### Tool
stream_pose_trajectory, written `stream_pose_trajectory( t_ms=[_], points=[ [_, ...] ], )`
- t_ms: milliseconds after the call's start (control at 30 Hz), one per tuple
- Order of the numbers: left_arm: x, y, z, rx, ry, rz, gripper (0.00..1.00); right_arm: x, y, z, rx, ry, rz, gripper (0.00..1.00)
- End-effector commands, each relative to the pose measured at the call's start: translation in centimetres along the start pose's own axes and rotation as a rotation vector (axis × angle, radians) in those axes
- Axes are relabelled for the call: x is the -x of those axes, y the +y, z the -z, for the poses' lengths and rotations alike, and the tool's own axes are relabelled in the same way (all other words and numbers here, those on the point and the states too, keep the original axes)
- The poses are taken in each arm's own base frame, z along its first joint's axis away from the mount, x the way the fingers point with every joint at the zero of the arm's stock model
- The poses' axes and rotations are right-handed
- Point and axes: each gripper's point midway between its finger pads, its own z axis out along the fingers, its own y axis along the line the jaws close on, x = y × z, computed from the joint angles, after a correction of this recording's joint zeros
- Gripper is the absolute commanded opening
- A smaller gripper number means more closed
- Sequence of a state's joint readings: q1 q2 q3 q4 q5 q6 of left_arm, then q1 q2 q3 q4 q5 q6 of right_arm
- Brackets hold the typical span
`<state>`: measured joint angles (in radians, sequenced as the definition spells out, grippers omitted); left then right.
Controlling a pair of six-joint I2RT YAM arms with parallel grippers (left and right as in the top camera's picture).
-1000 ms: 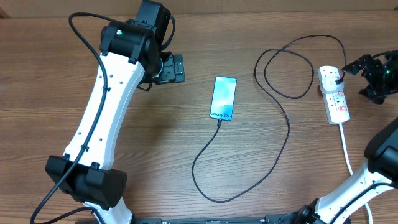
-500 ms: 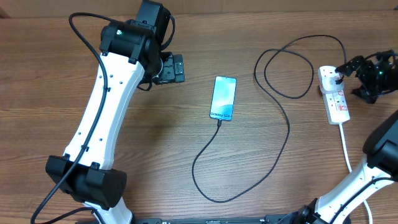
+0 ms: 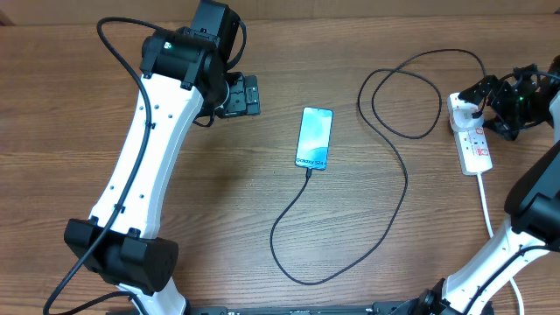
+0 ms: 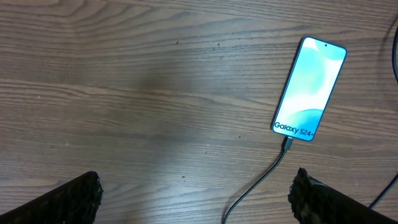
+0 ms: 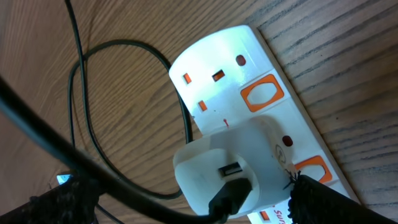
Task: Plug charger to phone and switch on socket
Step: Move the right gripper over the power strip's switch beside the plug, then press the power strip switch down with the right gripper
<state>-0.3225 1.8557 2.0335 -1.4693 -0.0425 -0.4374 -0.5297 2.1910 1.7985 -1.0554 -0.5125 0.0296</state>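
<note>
Phone (image 3: pixel 315 137) lies flat, screen up, just off table (image 3: pixel 201 227) centre toward 1 o'clock, with the "Galaxy" end at its 6 o'clock. In the left wrist view the phone (image 4: pixel 310 87) sits at 2 o'clock with the connector seated in its bottom port.

Charger (image 3: pixel 407 184) leaves the phone at 6 o'clock, loops down toward the table's 6 o'clock, climbs on the right, coils at 1 o'clock and ends at the socket (image 3: pixel 470 131). The left wrist view shows the charger (image 4: pixel 267 180) running down from the phone.

The socket is at the 3 o'clock edge, long axis roughly 12 to 6, white cord trailing toward 5 o'clock. In the right wrist view the socket (image 5: pixel 224 68) carries a white adapter (image 5: pixel 230 155) with the black USB end of the charger (image 5: pixel 124 180) plugged in. Switch state: can't tell.

Left gripper (image 3: pixel 254 96) is at 10 o'clock from the phone, well apart, jaws spread wide, nothing in them; same in its wrist view (image 4: pixel 196 205).

Right gripper (image 3: pixel 488 107) is over the adapter end of the socket, jaws spread wide, one finger either side of the adapter (image 5: pixel 196 205). Not clamped. Contact: can't tell.
</note>
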Motion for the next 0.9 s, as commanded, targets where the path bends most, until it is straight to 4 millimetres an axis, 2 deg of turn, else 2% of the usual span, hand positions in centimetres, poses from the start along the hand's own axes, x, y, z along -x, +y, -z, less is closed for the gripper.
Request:
stream_pose_trajectory(
  t_ms=[0,133,667,867],
  points=[
    [0.2,0.4,1.0,0.005,-0.035,0.001,1.0,-0.5,-1.1,-1.6,-0.01,0.034,-0.013,1.0],
    [0.3,0.4,1.0,0.005,-0.037,0.001,1.0,-0.6,-1.6,-1.8,-0.036,0.037,-0.015,1.0],
    [0.3,0.3,1.0,0.002,-0.037,0.001,1.0,-0.8,-1.5,-2.1,-0.037,0.043,-0.012,1.0],
    [0.3,0.3,1.0,0.002,-0.036,0.001,1.0,-1.1,-1.4,-2.9,-0.043,0.048,-0.005,1.0]
  ],
)
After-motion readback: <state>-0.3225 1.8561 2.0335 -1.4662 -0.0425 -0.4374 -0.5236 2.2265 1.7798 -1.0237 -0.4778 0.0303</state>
